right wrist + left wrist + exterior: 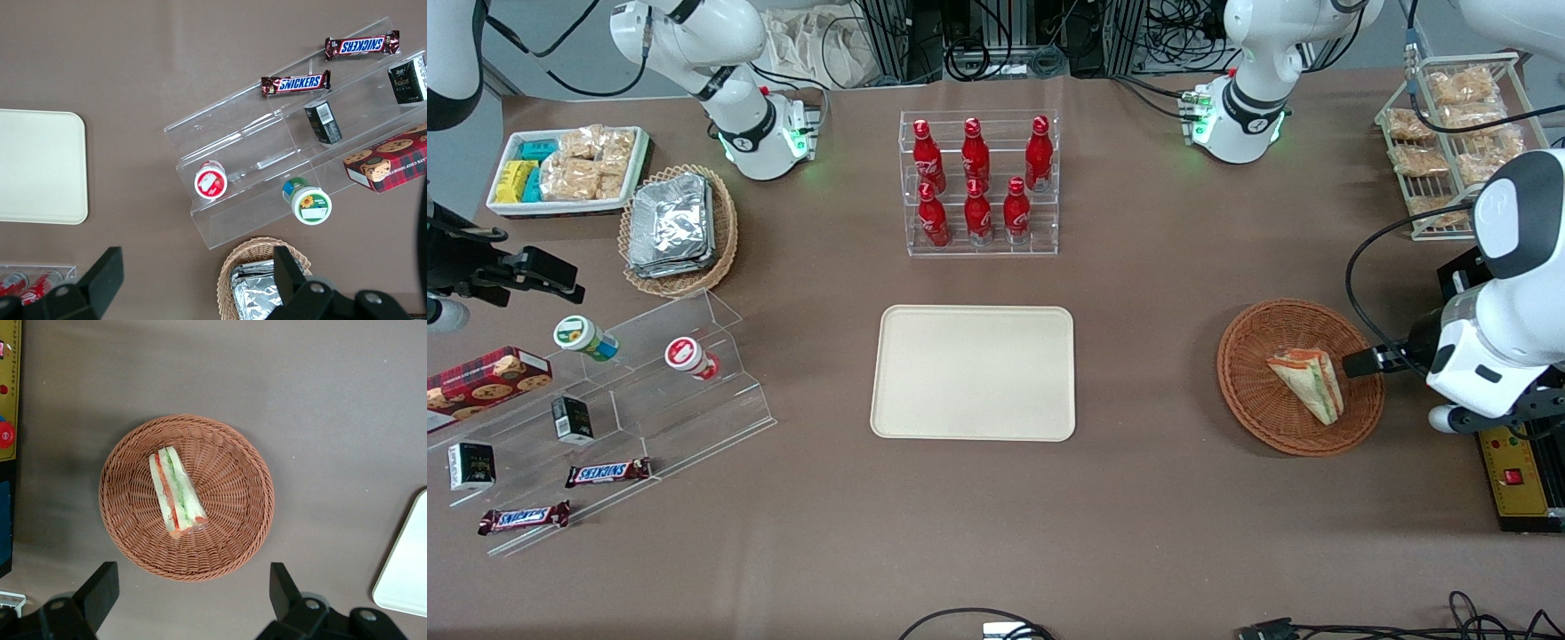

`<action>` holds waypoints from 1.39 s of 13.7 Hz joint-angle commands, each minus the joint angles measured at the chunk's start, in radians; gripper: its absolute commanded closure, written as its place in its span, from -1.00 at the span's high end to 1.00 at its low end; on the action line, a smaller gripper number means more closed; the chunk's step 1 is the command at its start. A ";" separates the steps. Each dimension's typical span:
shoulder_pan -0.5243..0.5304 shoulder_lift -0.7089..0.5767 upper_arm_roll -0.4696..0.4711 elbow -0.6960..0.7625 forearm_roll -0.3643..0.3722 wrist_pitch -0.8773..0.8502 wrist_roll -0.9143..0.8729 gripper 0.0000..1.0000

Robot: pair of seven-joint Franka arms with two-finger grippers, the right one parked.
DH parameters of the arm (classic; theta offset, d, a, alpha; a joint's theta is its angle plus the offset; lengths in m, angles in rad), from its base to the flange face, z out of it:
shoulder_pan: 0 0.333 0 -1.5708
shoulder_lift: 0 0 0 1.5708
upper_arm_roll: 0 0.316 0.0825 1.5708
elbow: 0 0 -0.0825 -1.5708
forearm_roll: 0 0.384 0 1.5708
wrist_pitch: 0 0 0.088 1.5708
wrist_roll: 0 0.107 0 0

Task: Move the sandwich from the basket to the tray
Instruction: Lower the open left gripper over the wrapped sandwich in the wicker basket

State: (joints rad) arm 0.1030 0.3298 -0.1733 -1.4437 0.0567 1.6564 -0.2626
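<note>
A: Your gripper (pixel 193 597) hangs above the worktop (pixel 1138 498), jaws spread wide and holding nothing.

B: And the sandwich (pixel 176 492)?

A: In the basket (pixel 233 540), lying on its side, filling edge up in your wrist view. It sits under the gap between your jaws, a little forward of the fingertips (pixel 100 583), and they are clear of it, not touching.

B: From the front?

A: The basket (pixel 1249 373) is toward your working arm's end of the worktop, with the sandwich (pixel 1307 380) near the middle of it. The jaws show there too, sticking out from the arm over the basket.

B: The tray (pixel 974 373)?

A: Flat in the middle of the worktop, well apart from the basket, with nothing on it. One rounded corner of the tray (pixel 403 577) shows off to the side of your jaws in the wrist view.

B: Anything else close?

A: Bottles (pixel 978 182) in a clear rack, farther from the front camera than the tray.
</note>
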 commanded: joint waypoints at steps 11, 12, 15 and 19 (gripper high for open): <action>0.027 0.057 0.063 -0.269 0.060 0.313 -0.346 1.00; 0.026 0.058 0.067 -0.297 0.052 0.342 -0.357 1.00; 0.026 0.060 0.067 -0.384 0.049 0.434 -0.400 1.00; 0.026 0.069 0.067 -0.487 0.048 0.558 -0.402 1.00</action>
State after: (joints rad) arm 0.1247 0.4231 -0.1029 -1.8656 0.1140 2.1499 -0.6500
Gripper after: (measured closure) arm 0.000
